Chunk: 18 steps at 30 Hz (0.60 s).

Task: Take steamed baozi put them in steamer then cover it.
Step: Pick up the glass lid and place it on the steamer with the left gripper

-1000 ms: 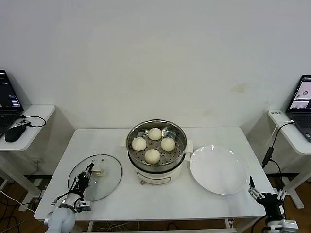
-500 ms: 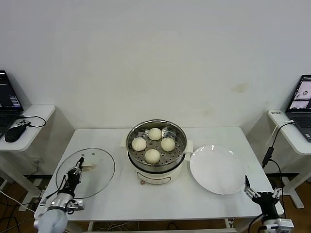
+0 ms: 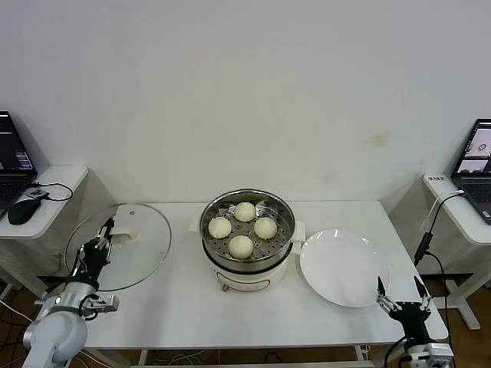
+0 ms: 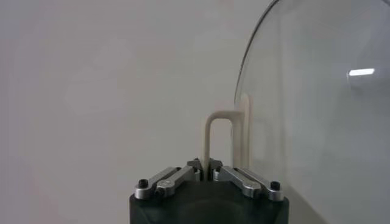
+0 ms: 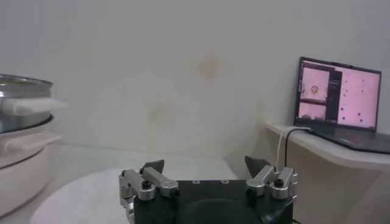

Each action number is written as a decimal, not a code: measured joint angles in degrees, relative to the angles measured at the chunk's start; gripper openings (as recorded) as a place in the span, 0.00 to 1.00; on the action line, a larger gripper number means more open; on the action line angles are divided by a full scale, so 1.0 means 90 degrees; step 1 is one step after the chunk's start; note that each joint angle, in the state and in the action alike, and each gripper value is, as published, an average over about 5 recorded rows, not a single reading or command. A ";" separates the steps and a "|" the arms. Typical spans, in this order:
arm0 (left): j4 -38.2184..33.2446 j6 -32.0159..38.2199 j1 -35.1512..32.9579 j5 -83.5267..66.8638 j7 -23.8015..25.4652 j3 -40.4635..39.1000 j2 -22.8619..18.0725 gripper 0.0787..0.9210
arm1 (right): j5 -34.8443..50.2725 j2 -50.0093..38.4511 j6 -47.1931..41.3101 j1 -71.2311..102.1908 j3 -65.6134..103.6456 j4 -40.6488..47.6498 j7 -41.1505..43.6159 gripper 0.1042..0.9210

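Observation:
Several off-white baozi [image 3: 241, 245] lie on the perforated tray inside the shiny steamer [image 3: 284, 215] at the table's middle. My left gripper [image 3: 101, 236] is shut on the cream handle [image 4: 210, 137] of the glass cover [image 3: 134, 245], which it holds tilted in the air above the table's left end, left of the steamer. The cover's glass [image 4: 317, 115] fills one side of the left wrist view. My right gripper [image 3: 400, 292] is open and empty at the table's front right corner, beside the plate; it also shows in the right wrist view [image 5: 204, 165].
A flat white plate [image 3: 345, 267] lies right of the steamer. The steamer's side [image 5: 21, 131] shows in the right wrist view. Side desks hold a laptop and mouse [image 3: 23, 208] on the left and a laptop [image 3: 477, 170] on the right.
My left gripper has lifted the cover off the table and carried it up and to the left, tilting it. The right gripper has shifted slightly left at the front right corner.

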<state>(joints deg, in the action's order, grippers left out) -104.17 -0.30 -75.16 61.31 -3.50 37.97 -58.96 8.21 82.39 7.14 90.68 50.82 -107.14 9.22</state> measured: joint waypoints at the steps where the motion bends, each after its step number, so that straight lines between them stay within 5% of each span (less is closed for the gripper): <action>1: -0.0143 -0.0099 0.0010 -0.0094 0.0090 -0.0048 0.0058 0.08 | -0.0015 0.0009 0.0002 -0.0004 -0.0021 0.0007 0.0003 0.88; 9: -0.0881 -0.0942 0.0362 -0.0528 0.0677 -0.0796 0.0366 0.08 | -0.0318 0.0135 0.0074 -0.0038 -0.0176 0.0119 -0.0060 0.88; 18: -0.1005 -0.1813 0.1342 -0.0246 0.1306 -0.2176 0.0133 0.08 | -0.0828 0.0344 0.0160 -0.0109 -0.0370 0.0232 -0.0160 0.88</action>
<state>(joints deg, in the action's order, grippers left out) -113.21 -16.62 -63.09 59.09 8.26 18.39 -57.76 0.75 85.48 8.58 89.71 47.49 -105.05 7.78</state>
